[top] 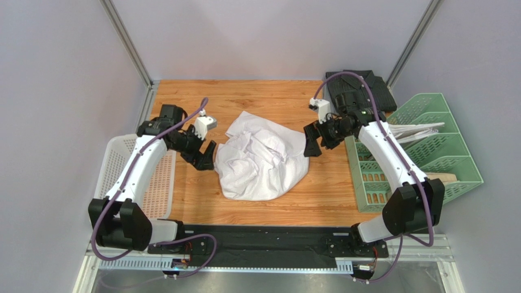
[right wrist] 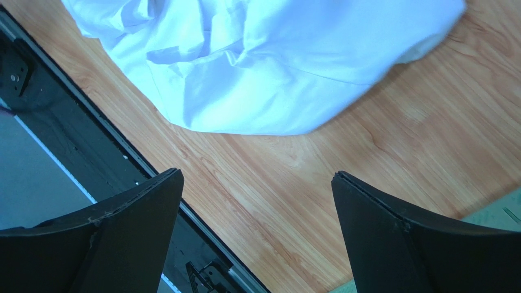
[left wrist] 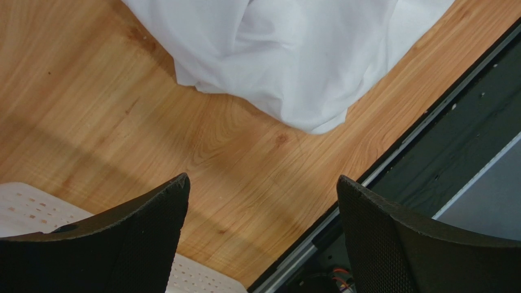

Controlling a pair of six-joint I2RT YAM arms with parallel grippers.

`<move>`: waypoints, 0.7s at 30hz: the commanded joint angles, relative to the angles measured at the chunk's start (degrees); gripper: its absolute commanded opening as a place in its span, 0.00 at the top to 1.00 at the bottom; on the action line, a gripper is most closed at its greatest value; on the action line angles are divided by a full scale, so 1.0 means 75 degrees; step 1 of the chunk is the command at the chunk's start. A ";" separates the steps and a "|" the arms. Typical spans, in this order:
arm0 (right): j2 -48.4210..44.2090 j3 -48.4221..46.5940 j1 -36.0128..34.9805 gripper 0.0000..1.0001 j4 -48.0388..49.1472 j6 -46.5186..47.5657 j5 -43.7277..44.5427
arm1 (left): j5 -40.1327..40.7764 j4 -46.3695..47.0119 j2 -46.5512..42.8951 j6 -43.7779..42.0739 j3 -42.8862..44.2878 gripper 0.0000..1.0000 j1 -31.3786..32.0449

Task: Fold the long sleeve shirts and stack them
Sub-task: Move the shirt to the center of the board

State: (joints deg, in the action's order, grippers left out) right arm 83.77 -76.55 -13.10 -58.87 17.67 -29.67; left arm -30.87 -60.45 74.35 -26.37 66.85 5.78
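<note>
The white shirt [top: 263, 157] lies crumpled in a heap in the middle of the wooden table. It also shows in the left wrist view [left wrist: 293, 55] and the right wrist view [right wrist: 269, 61]. The dark charcoal shirt [top: 361, 90] lies folded at the back right corner. My left gripper [top: 206, 157] is open and empty just left of the white shirt. My right gripper [top: 312, 143] is open and empty just right of it. Neither gripper touches the cloth.
A white mesh basket [top: 125, 177] sits at the left table edge, also in the left wrist view [left wrist: 24, 207]. A green file rack [top: 428, 152] with white papers [top: 416, 130] stands at the right. A black rail [top: 269, 235] runs along the near edge.
</note>
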 commanded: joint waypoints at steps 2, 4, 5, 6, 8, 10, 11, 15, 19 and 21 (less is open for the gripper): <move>0.0678 -0.0316 -0.1307 0.06 0.0232 0.0128 0.0100 | 0.0296 0.0266 -0.0245 -0.0668 -0.0417 0.07 0.0026; 0.1041 -0.0445 -0.1708 0.13 0.0291 0.0186 0.0322 | 0.0320 0.0453 0.0012 -0.0481 -0.0405 0.10 0.0014; 0.1181 -0.0480 -0.2128 0.19 0.0314 0.0222 0.0416 | 0.0273 0.0500 0.0117 -0.0422 -0.0405 0.11 0.0026; 0.1403 -0.0492 -0.2329 0.20 0.0396 0.0292 0.0510 | 0.0238 0.0605 0.0316 -0.0340 -0.0405 0.12 0.0014; 0.1650 -0.0469 -0.2878 0.22 0.0490 0.0351 0.0838 | -0.0043 0.0711 0.0493 -0.0059 -0.0394 0.13 0.0014; 0.1977 -0.0271 -0.3185 0.22 0.0805 0.0409 0.1269 | -0.0195 0.0945 0.0680 0.0222 -0.0417 0.13 0.0003; 0.2072 -0.0177 -0.3395 0.21 0.1131 0.0398 0.1447 | -0.0208 0.1062 0.0727 0.0467 -0.0440 0.12 0.0003; 0.2705 -0.0012 -0.3433 0.42 0.1591 0.0292 0.2068 | -0.0161 0.1694 0.1299 0.1007 -0.0476 0.10 0.0003; 0.2649 0.0024 -0.3129 0.79 0.1627 0.0176 0.2339 | -0.0522 0.2094 0.2156 0.1511 -0.0079 0.11 0.0014; 0.2438 -0.0058 -0.2988 1.00 0.1510 0.0175 0.2222 | -0.0827 0.2362 0.2786 0.1861 0.0109 0.13 0.0026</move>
State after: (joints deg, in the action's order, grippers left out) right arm 105.36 -75.96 -37.95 -49.67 19.27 -15.29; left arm -31.73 -48.86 88.90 -18.68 64.03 5.87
